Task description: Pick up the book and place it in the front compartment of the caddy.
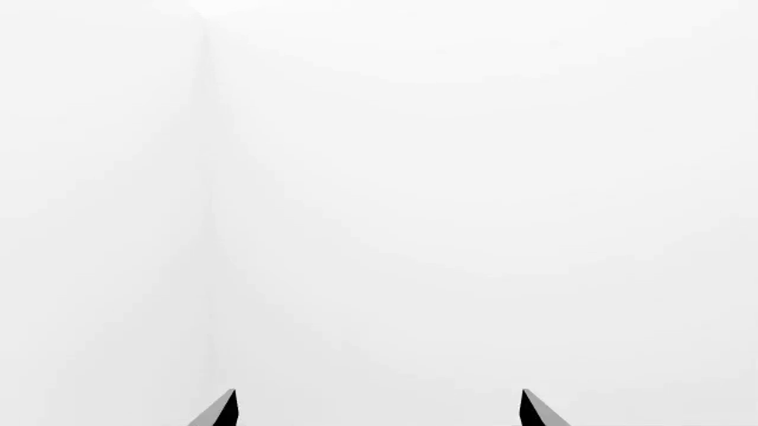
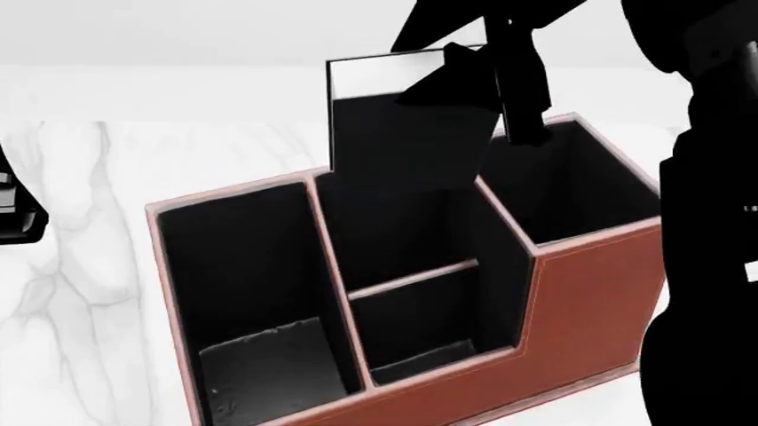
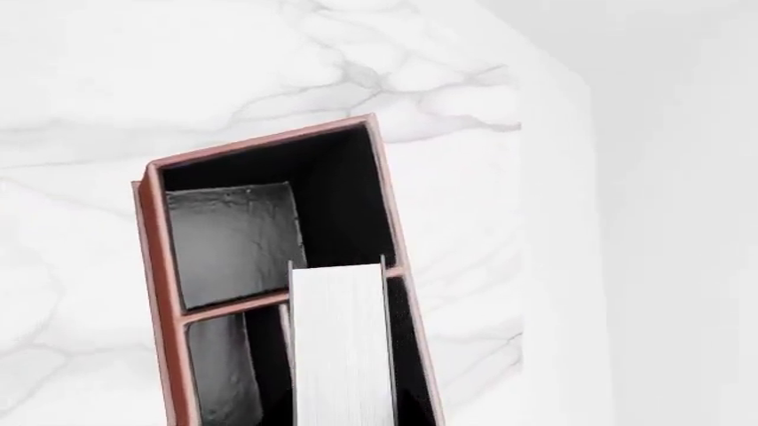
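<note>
The front compartment (image 2: 417, 319), the small squarish cell behind the caddy's (image 2: 569, 302) near wall, stood open with a low pink-edged divider (image 2: 414, 278) at its back. Above and behind that divider the book (image 2: 397, 115) hung upright, its lower edge still above the middle cell, clamped at its upper corner by the right end effector (image 2: 492, 62). The caddy's walls stood below it. In the right wrist view white page edges (image 3: 341, 346) pointed down above the walls. The marble table (image 2: 71, 266) lay around. The left end effector (image 1: 379, 410) was spread wide, gripping nothing, facing blank white.
</note>
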